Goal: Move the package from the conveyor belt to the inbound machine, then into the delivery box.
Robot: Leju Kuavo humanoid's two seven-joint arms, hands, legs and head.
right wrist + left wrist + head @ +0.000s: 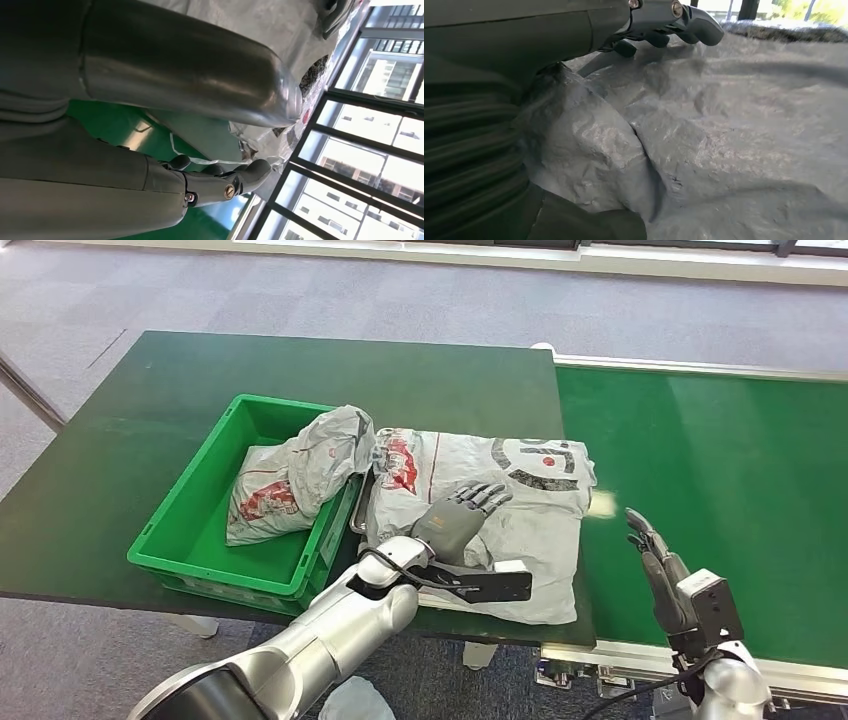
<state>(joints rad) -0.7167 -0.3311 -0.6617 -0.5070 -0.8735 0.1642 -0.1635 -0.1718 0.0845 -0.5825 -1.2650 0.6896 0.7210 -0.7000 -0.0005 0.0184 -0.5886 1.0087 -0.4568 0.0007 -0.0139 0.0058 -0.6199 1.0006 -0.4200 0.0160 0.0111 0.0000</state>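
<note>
While the left hand (458, 521) lies palm-down on the package (520, 530), we can't see its palm or what sits under it. Fingers are spread flat on the wrapper, holding nothing. The package is a grey, crinkled mailer with red and black print, lying on the dark table (150, 440) just beside the crate (185, 530). Its right edge touches or overlaps the belt (720, 490); we can't tell which. A metal edge shows under the package's left side, mostly covered, so we can't make out what it is.

In the left wrist view, grey film (704, 150) spreads close to the lens and the fingertips (701, 25) lie on it.

The right hand (655, 555) hangs over the belt, near the package but apart from it. Fingers are straight and loose, holding nothing. In the right wrist view, the thumb (200, 80) hides much of the package, and the fingers (225, 182) stand clear of the wrapper.

A second bag (300, 475) sits in the crate, its top leaning over the crate's wall onto the package. Its lower end lies in view on the crate's floor.
</note>
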